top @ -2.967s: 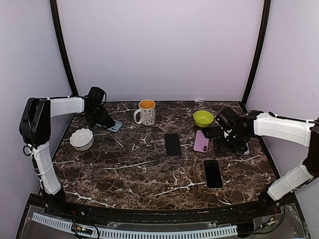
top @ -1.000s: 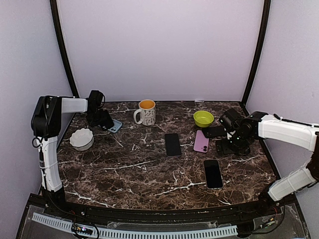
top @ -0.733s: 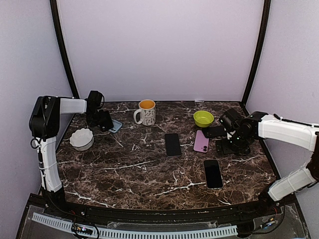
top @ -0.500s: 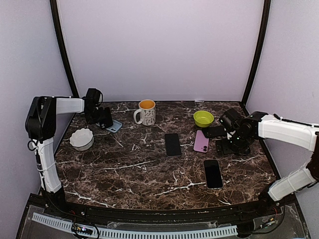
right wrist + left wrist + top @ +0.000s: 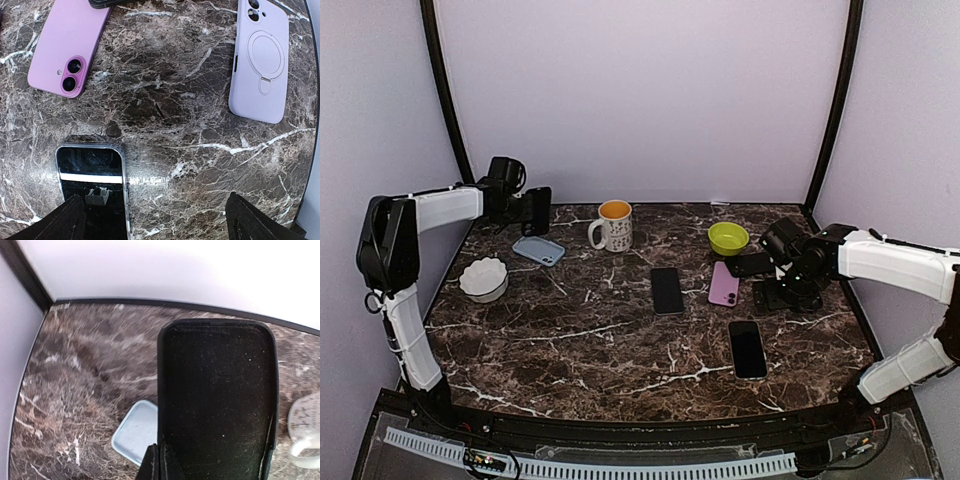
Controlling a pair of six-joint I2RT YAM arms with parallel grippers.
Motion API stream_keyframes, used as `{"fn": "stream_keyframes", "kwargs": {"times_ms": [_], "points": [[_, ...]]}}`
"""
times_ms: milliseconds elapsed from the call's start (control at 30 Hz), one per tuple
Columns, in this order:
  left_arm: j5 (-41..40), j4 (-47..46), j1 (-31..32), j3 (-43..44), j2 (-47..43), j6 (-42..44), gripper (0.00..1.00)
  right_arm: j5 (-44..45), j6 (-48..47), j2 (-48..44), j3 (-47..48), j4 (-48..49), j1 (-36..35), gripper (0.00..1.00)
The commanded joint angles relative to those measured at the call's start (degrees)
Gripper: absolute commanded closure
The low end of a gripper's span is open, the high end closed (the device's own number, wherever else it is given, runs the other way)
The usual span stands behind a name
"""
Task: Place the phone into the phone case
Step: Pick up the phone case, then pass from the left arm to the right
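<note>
My left gripper (image 5: 525,210) is shut on the edge of a black phone case (image 5: 538,209) and holds it upright above the back left of the table. In the left wrist view the case (image 5: 217,400) fills the frame above the closed fingertips (image 5: 152,465). A light blue case (image 5: 539,250) (image 5: 136,434) lies flat below. My right gripper (image 5: 782,296) (image 5: 160,225) hangs open over bare marble. Beside it lie a pink phone (image 5: 70,45) (image 5: 724,283), a lilac ring-stand case (image 5: 260,57) and a black phone (image 5: 92,192) (image 5: 747,349). Another black phone (image 5: 667,290) lies mid-table.
A white mug (image 5: 613,226) with an orange inside stands at the back centre, its side showing in the left wrist view (image 5: 306,440). A white bowl (image 5: 483,279) sits at the left and a green bowl (image 5: 728,238) at the back right. A black flat item (image 5: 750,264) lies by the right wrist.
My left gripper has risen from the table with the black case and moved back, uncovering the light blue case. The right arm has stayed still.
</note>
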State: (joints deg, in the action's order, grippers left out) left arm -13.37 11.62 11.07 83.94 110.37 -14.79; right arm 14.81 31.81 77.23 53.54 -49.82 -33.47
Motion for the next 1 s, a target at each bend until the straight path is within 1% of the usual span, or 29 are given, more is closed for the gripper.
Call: {"fn": "stream_keyframes", "kwargs": {"times_ms": [0,133,267,433,633,767,833,967], "points": [[-0.41,-4.25,3.05,0.17,-6.49,7.45,1.00,0.31,-0.19,-1.07,1.26,-0.46,-0.06,0.01],[0.72,-5.50,5.64,0.17,-7.98,11.81,1.00,0.22,-0.28,-1.07,1.40,-0.29,-0.10,0.01],[2.70,-6.14,8.12,0.78,-8.77,14.03,1.00,0.14,-0.39,-0.90,1.43,-0.16,-0.07,0.01],[2.69,-5.61,11.09,2.10,-9.36,18.06,1.00,0.07,-0.23,-1.19,1.18,-0.06,-0.06,0.01],[4.76,-5.49,13.30,2.39,-10.21,21.61,1.00,0.04,-0.30,-1.12,1.18,-0.01,-0.10,0.02],[10.65,-6.68,14.36,0.67,-11.45,26.14,1.00,-0.02,-0.39,-1.12,1.24,0.05,-0.03,0.02],[16.34,-7.00,14.77,-0.39,-12.24,29.45,1.00,-0.02,-0.44,-1.16,1.23,-0.01,-0.09,0.01],[22.80,-6.77,15.19,-2.15,-13.91,33.13,1.00,-0.01,-0.44,-1.43,0.91,0.08,-0.09,0.01]]}}
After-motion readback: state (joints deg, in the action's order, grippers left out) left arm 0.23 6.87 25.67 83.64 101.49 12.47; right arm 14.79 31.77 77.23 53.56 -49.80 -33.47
